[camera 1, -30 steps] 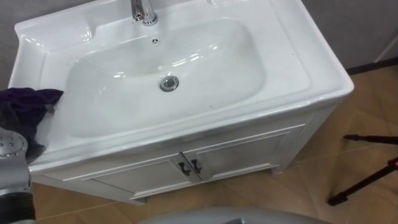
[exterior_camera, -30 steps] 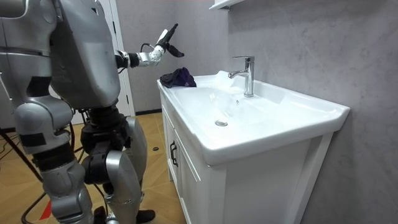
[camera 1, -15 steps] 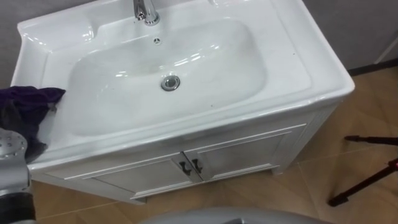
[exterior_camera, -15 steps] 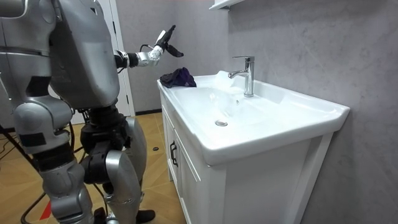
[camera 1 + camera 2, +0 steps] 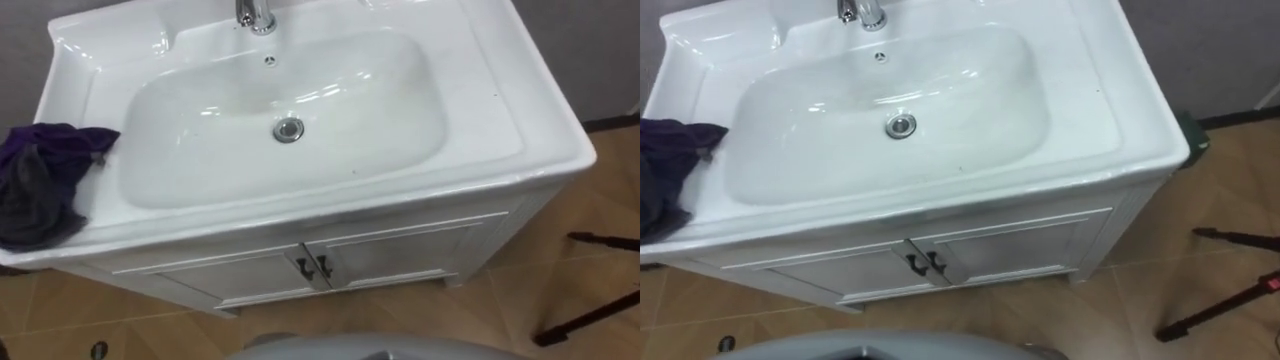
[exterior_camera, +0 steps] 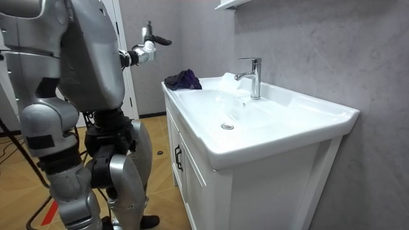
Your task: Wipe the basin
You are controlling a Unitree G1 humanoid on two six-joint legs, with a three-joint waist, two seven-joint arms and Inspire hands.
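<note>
Cabinet doors (image 5: 400, 252) with two small dark handles (image 5: 314, 268) are nearest the standing robot, well below its raised left hand (image 6: 148, 43). That hand is held up in the air in front of the robot. Its fingers are extended and hold nothing, and it touches none of the things around it. Below the hand and a little ahead of it, the dark purple cloth (image 5: 42, 182) lies bunched on the left rim of the white basin (image 5: 505, 115), well apart from the fingers. The basin's bowl spreads out to the hand's right, with a metal drain (image 5: 289, 128) in its middle. Beyond the drain, farthest from the hand, a chrome tap (image 6: 254, 75) stands on the back ledge by the grey wall (image 6: 307, 38).
</note>
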